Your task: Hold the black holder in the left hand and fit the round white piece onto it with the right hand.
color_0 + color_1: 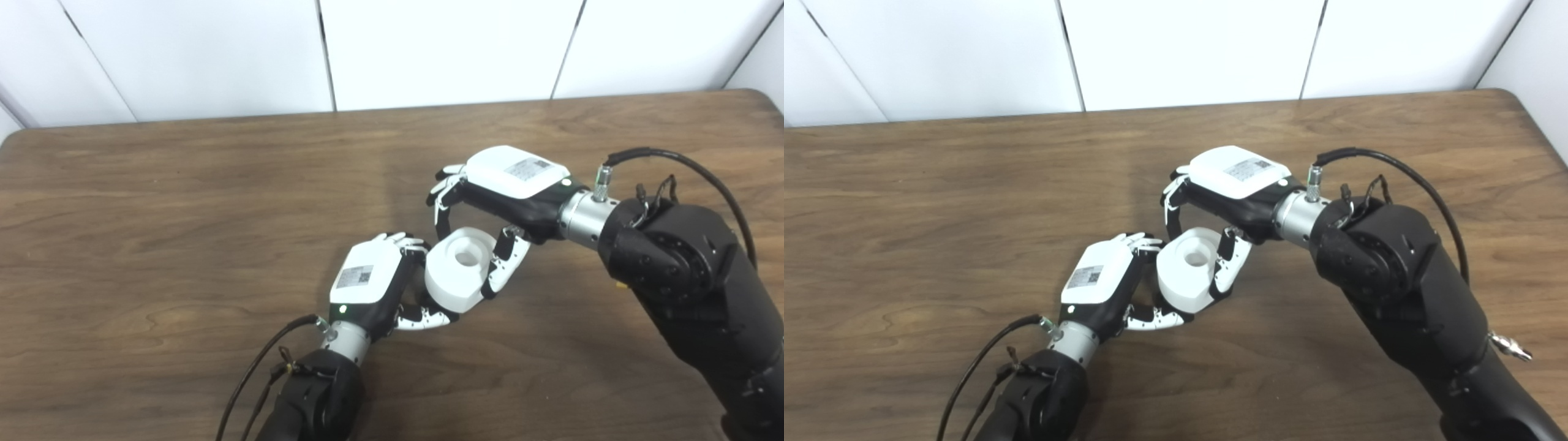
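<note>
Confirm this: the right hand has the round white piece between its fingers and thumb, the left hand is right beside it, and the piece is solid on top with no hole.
Wrong on one point: the round white piece has a round hole in its top, clear in the left eye view. The rest holds: the right hand grips it between fingers and thumb, and the left hand is right beside it.

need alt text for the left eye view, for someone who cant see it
Two robot hands meet over a brown wooden table, both around a round white piece with a hole in its top. The right hand grips it from above, the left hand from its left side. No black holder is visible.
</note>
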You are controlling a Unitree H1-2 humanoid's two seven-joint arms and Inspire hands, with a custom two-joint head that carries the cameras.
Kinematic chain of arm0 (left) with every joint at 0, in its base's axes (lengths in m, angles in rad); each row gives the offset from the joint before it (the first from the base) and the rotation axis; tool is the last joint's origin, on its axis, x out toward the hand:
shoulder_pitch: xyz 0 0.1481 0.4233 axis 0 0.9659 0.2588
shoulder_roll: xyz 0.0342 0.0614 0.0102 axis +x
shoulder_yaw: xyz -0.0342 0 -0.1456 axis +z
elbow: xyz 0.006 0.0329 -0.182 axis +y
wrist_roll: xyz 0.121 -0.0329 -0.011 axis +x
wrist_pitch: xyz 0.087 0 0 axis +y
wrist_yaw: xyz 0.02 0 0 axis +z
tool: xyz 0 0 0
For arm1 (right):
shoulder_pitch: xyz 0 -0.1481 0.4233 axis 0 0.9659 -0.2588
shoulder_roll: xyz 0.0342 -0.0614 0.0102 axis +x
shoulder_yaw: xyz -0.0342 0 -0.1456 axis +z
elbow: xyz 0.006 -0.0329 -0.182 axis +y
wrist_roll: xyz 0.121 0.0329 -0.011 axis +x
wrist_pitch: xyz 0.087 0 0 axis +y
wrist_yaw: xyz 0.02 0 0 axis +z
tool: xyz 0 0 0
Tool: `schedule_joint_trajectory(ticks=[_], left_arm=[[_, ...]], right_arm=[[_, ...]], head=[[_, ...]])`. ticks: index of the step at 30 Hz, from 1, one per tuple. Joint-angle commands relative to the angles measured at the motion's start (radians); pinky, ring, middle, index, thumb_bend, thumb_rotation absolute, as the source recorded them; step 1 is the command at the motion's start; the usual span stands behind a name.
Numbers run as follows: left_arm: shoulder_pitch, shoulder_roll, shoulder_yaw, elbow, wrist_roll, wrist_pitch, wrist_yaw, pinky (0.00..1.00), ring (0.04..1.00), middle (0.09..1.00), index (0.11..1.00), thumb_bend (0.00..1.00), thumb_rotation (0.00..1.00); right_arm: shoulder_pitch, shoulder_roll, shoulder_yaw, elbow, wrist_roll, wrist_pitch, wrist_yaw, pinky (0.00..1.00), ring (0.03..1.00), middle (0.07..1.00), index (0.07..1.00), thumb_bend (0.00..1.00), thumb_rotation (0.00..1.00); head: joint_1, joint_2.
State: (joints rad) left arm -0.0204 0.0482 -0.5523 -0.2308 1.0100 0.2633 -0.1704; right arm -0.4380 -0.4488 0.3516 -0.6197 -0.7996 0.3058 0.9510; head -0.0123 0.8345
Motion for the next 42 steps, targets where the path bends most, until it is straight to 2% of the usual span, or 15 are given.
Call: schedule_joint_trajectory(ticks=[1, 16, 24, 42], left_arm=[[0.008, -0.002, -0.02, 0.002, -0.002, 0.0, -0.045, 0.9, 0.871, 0.788, 0.485, 0.52, 0.06], [0.011, -0.004, -0.02, -0.012, 0.002, 0.004, -0.049, 0.9, 0.867, 0.785, 0.485, 0.52, 0.06], [0.009, -0.003, -0.018, -0.021, 0.004, 0.011, -0.065, 0.91, 0.872, 0.789, 0.486, 0.52, 0.06], [0.009, 0.0, -0.013, -0.04, 0.004, 0.019, -0.089, 0.91, 0.874, 0.793, 0.486, 0.52, 0.06]], right_arm=[[-0.007, 0.006, 0.003, 0.004, -0.013, -0.009, -0.009, 0.86, 0.93, 0.814, 0.482, 0.52, 0.14], [-0.001, -0.006, 0.016, 0.013, -0.016, -0.009, 0.013, 0.83, 0.923, 0.825, 0.482, 0.53, 0.14], [0.017, -0.013, 0.024, 0.033, -0.015, -0.041, -0.016, 0.81, 0.91, 0.809, 0.482, 0.53, 0.14], [0.059, -0.013, 0.033, 0.066, -0.028, -0.039, -0.052, 0.82, 0.91, 0.812, 0.483, 0.52, 0.14]], head=[[-0.001, 0.0], [-0.008, 0.018], [-0.011, 0.023], [-0.021, 0.035]])
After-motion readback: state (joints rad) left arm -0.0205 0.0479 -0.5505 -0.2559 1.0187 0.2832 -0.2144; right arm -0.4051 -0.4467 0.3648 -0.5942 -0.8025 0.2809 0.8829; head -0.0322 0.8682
